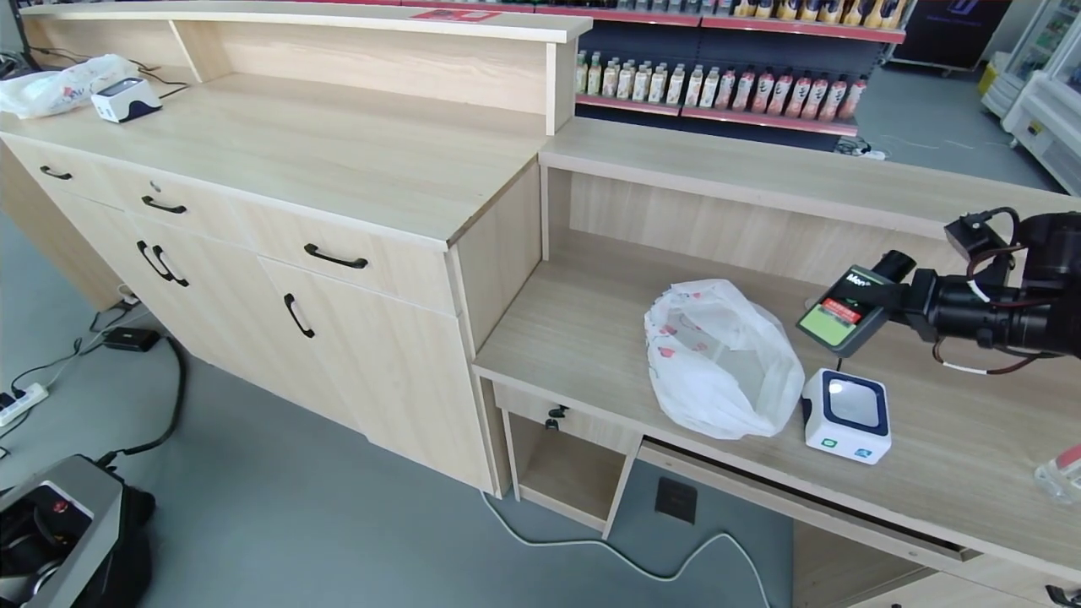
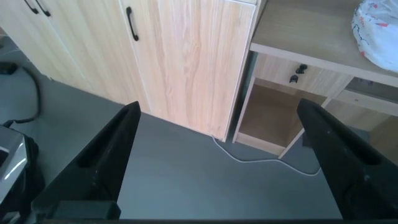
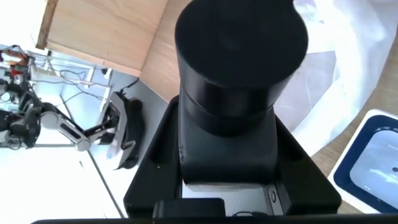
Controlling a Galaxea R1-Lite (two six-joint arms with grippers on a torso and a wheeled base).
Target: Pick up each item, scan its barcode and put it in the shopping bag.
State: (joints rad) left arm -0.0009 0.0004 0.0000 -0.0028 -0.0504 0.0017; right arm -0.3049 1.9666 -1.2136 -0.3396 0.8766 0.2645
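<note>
My right gripper [image 1: 884, 295] is shut on a flat dark bottle [image 1: 840, 319] with a green and red label. It holds the bottle tilted in the air, just above and behind the white scanner [image 1: 847, 414] with the blue-rimmed window. The white plastic shopping bag [image 1: 718, 359] lies on the low counter left of the scanner, its mouth facing the scanner. In the right wrist view the dark bottle [image 3: 230, 143] fills the middle, with the scanner [image 3: 373, 162] and the bag [image 3: 348, 56] beyond it. My left gripper [image 2: 217, 180] hangs open over the grey floor in front of the cabinet.
A clear bottle [image 1: 1060, 475] lies at the counter's right edge. A raised wooden ledge [image 1: 760, 169] runs behind the low counter, with a taller cabinet [image 1: 338, 160] to its left. On that cabinet's far end sit another bag [image 1: 55, 84] and another scanner [image 1: 125, 99].
</note>
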